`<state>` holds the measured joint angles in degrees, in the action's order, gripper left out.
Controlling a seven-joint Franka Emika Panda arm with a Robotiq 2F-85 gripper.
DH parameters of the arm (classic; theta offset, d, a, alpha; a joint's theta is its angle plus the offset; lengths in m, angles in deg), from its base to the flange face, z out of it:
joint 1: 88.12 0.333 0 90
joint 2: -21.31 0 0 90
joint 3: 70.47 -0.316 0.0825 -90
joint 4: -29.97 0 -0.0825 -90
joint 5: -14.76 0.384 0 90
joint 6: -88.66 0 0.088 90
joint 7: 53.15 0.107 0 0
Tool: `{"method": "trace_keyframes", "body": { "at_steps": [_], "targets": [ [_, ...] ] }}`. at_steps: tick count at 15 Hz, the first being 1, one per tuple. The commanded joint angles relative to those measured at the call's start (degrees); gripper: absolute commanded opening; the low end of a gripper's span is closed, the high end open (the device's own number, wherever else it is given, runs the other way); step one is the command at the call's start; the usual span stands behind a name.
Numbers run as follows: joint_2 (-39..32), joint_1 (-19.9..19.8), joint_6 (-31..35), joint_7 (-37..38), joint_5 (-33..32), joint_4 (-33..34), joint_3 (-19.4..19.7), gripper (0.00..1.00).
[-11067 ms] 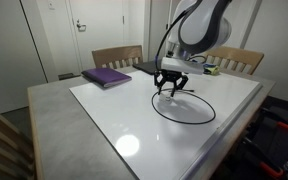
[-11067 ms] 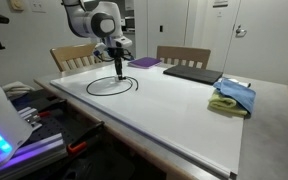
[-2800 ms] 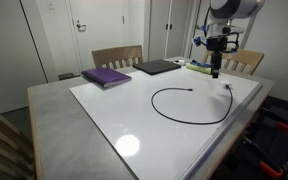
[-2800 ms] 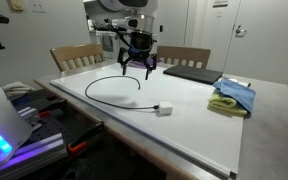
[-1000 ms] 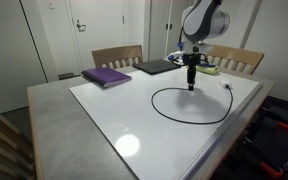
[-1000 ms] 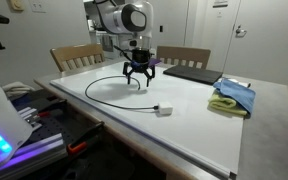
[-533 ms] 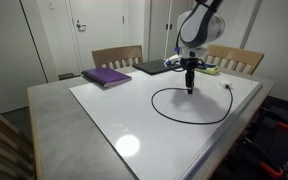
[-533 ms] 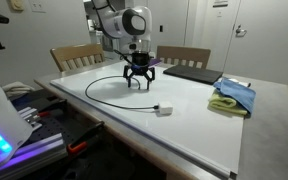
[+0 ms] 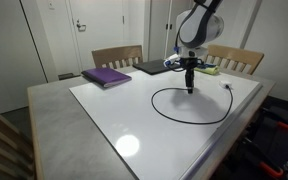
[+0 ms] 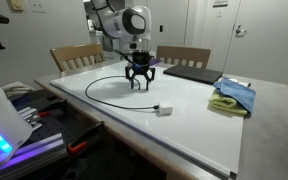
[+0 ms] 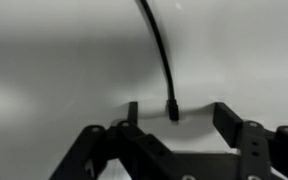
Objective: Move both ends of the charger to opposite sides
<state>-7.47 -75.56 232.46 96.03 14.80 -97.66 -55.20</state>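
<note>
In an exterior view, the charger (image 9: 153,102) is lying in a wide loop on the white bench (image 9: 124,125). The arm is reaching down from above. Its fingers (image 9: 190,86) are hanging at the loop's far edge, right over one plug (image 9: 190,91). From here I cannot tell how far apart they are standing. The other end (image 9: 227,86) is resting near the bench's edge, apart from the fingers. A purple book (image 9: 106,76), a dark laptop (image 9: 156,67) and a greenish cloth (image 9: 206,69) are sitting along the far side. Any print on them is too small to read.

In an exterior view from across the room, the fingers (image 10: 132,84) are standing spread, low over the bench (image 10: 184,130), at the rim of the charger (image 10: 87,88) loop. The other end (image 10: 163,110) is showing here as a small pale block and is lying well apart from them. The laptop (image 10: 192,73) and a blue and yellow cloth (image 10: 232,96) are lying farther along, and the book (image 10: 144,62) is lying behind the arm.

In the wrist view, the charger (image 11: 156,45) is running down from the top edge and ending in the plug (image 11: 172,108). The plug is sitting roughly midway between the two fingers (image 11: 224,118). The fingers are released and gaping wide, with neither one touching the plug. The pale bench (image 11: 54,60) is filling the rest of the view.
</note>
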Motion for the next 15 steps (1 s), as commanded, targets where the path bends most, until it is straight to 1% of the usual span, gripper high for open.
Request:
{"method": "trace_keyframes", "body": {
  "at_steps": [1,6,7,8,10,11,15],
  "targets": [
    [-1.28,1.02,0.24,0.0,0.4,0.76,0.68,0.46],
    [-0.74,1.13,0.31,0.0,-0.12,0.51,0.62,0.11],
    [-0.49,-0.31,-0.53,0.0,-1.61,0.72,-0.83,0.04],
    [-0.66,0.1,-1.13,-0.06,-2.21,0.97,-0.58,0.0],
    [-0.57,-0.78,-1.98,-0.1,-3.97,1.31,-1.71,0.0],
    [-0.55,-0.9,-2.3,-0.36,-4.59,1.44,-1.92,0.02],
    [-0.5,-0.95,-4.06,-1.18,-7.49,1.97,-2.45,0.02]
  ]
}}
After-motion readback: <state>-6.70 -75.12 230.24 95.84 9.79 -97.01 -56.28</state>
